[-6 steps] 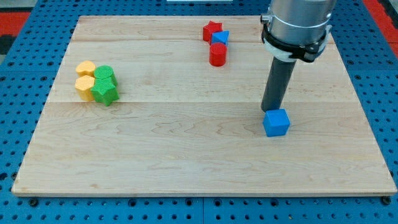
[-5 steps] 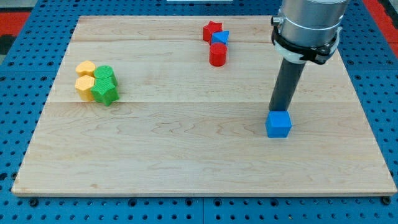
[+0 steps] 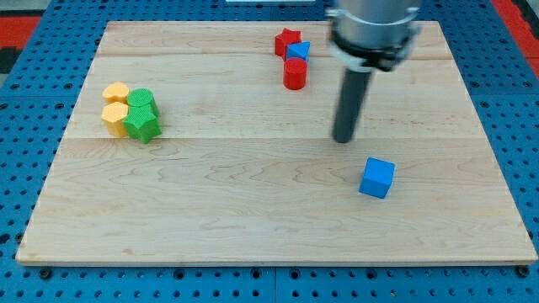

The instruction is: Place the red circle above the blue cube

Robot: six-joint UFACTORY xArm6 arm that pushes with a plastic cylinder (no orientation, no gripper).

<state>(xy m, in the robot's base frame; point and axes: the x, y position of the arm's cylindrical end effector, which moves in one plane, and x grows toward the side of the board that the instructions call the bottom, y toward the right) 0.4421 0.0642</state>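
While nothing larger shows, the wooden table (image 3: 253,202) fills most of the view, lying on a blue pegboard base (image 3: 25,151). Next in size is my arm's grey cylindrical body, entering from the view's top, with the dark rod hanging straight down from it. My tip (image 3: 343,140) stands on bare wood, up and to the view's left of the blue cube (image 3: 376,178) and clearly apart from it, touching no block. As a tool it is only a plain rod with nothing that opens or closes, and it has hold of nothing.

The blue cube sits alone toward the view's lower right, turned slightly askew to the table's edges. The red circle (image 3: 294,74), a short cylinder, stands near the view's top, well apart from the cube and to the view's left of my rod. Just above it, close or touching, is a small blue triangle (image 3: 298,51), and a red star (image 3: 287,40) sits against that at its upper left.

At the view's left is a tight cluster: two yellow blocks (image 3: 115,93) (image 3: 114,116), one above the other, with two green blocks (image 3: 141,101) (image 3: 143,125) pressed against their right sides.
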